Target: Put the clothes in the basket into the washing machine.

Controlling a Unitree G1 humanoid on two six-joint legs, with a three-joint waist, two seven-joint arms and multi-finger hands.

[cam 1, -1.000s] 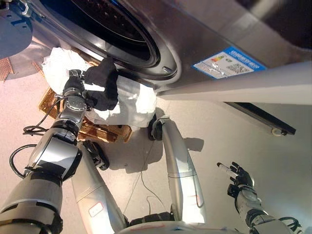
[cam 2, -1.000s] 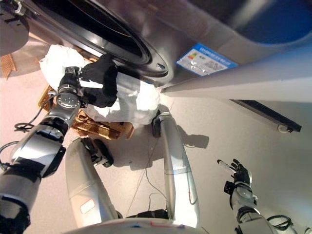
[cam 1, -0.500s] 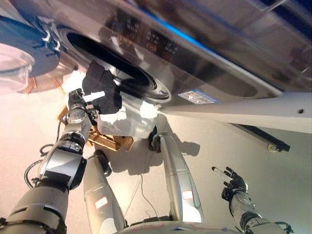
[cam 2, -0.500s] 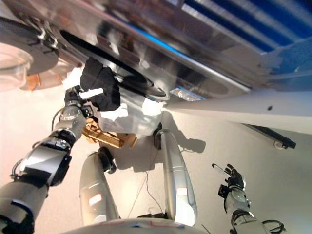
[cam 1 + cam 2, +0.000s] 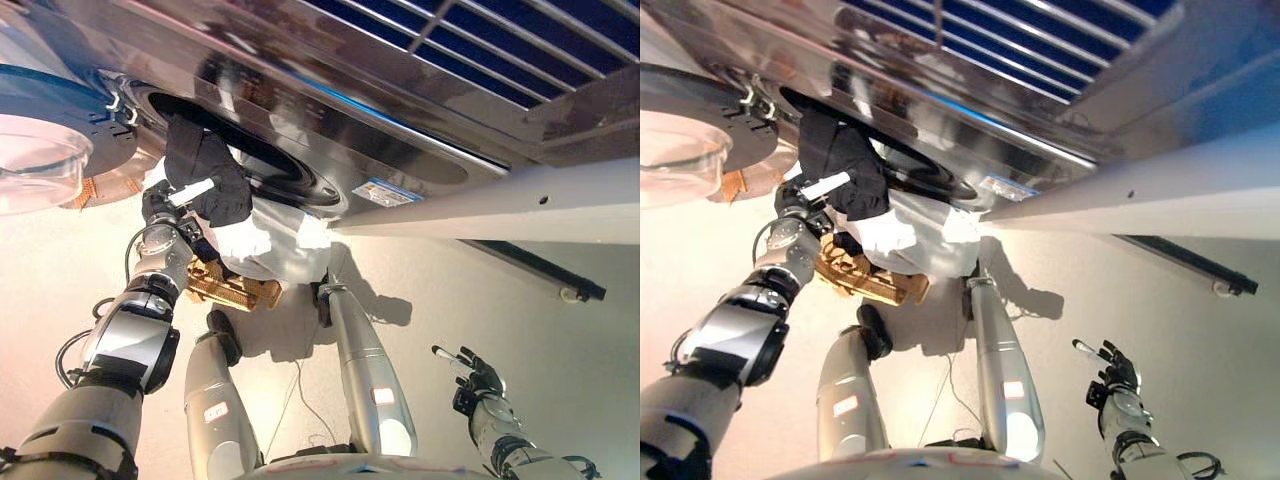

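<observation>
My left hand [image 5: 176, 199] is shut on a black garment [image 5: 205, 170], held up at the lower rim of the washing machine's round opening [image 5: 245, 150]. Part of the cloth reaches into the dark drum. Below it the wicker basket [image 5: 235, 292] stands on the floor, lined with a white cloth [image 5: 275, 245]. The machine's door [image 5: 45, 140] hangs open to the left. My right hand [image 5: 470, 372] is low at the right, open and holding nothing, far from the basket.
The machine's silver front [image 5: 400, 150] fills the top of the views, with a label [image 5: 386, 192] on it. A pale ledge [image 5: 520, 205] juts out at the right, and a dark floor rail [image 5: 530, 270] runs beneath it.
My left hand has moved the black garment a little further into the drum opening. The camera has tilted upward, so more of the machine shows. The right hand stays put.
</observation>
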